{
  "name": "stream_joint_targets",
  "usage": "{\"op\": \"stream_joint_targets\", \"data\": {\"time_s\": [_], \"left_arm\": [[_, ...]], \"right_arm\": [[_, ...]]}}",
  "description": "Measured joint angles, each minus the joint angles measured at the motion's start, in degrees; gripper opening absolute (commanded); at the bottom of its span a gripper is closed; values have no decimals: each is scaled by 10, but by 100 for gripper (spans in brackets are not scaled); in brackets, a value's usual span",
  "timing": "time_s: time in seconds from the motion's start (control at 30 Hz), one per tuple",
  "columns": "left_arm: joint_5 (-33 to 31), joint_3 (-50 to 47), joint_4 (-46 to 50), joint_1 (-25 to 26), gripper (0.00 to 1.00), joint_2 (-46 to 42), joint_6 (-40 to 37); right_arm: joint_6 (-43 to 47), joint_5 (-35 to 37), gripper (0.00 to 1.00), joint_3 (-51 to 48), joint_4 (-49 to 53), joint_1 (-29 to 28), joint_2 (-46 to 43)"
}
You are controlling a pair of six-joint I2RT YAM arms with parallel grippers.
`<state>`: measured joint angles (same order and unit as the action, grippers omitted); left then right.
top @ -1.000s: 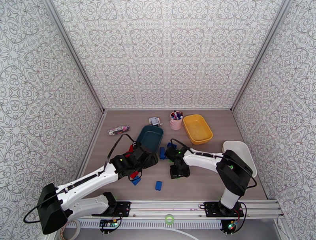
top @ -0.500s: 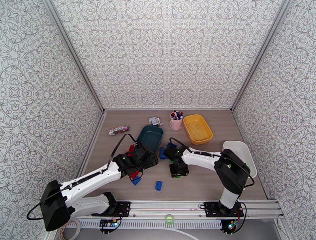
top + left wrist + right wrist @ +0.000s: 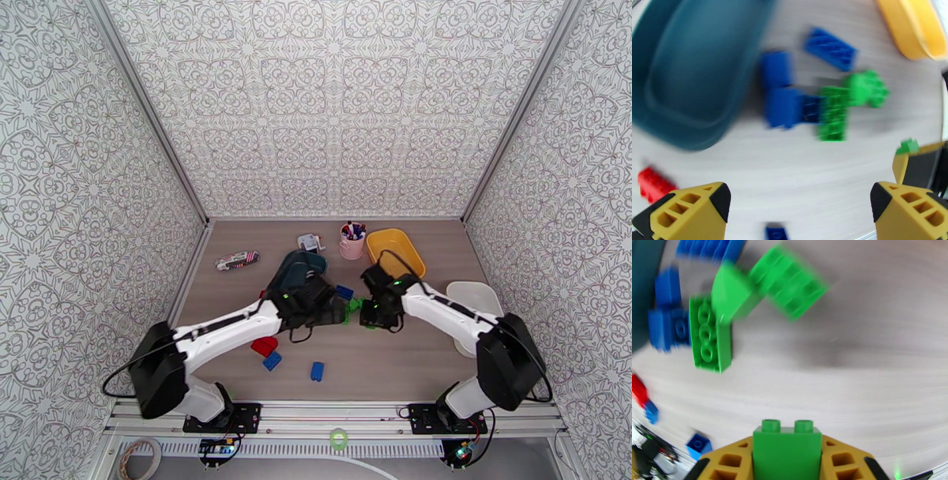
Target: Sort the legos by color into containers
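right gripper (image 3: 787,461): clamped on a green lego (image 3: 787,443), studs pointed forward.
left gripper (image 3: 798,213): jaws held wide apart, nothing gripped.
loose legos: green bricks (image 3: 711,334) and blue bricks (image 3: 669,325) are seen ahead-left of the right gripper, on the table (image 3: 869,370).
containers: dark teal tray (image 3: 691,71) is seen ahead-left of the left gripper, yellow tray (image 3: 908,35) ahead-right.

We see the green brick (image 3: 787,449) and the blue bricks (image 3: 784,106) as hard moulded plastic, smooth with a slight gloss. The teal tray (image 3: 691,71) and yellow tray (image 3: 908,31) look like smooth, satin plastic. The table (image 3: 869,378) shows a matt, pale wood grain. The ochre fingers (image 3: 691,215) look like matt, hollowed plastic.
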<state>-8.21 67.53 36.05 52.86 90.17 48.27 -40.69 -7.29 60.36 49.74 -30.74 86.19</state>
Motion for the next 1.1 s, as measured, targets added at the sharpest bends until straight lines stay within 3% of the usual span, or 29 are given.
{"op": "stream_joint_targets", "data": {"time_s": [0.33, 0.63, 0.7, 0.87, 1.1], "left_arm": [[115, 214, -49, 26, 99, 167, -119], [191, 448, -16, 71, 99, 305, -191], [202, 501, 4, 82, 99, 332, -206], [222, 566, 33, 96, 99, 360, -231], [221, 562, 49, 92, 99, 359, -235]], "right_arm": [[30, -30, 23, -1, 27, 238, -98], [82, -22, 24, -2, 81, 502, -126], [92, -12, 28, -2, 91, 548, -125], [108, 12, 38, -1, 103, 594, -104], [124, 27, 71, 3, 107, 604, -85]]}}
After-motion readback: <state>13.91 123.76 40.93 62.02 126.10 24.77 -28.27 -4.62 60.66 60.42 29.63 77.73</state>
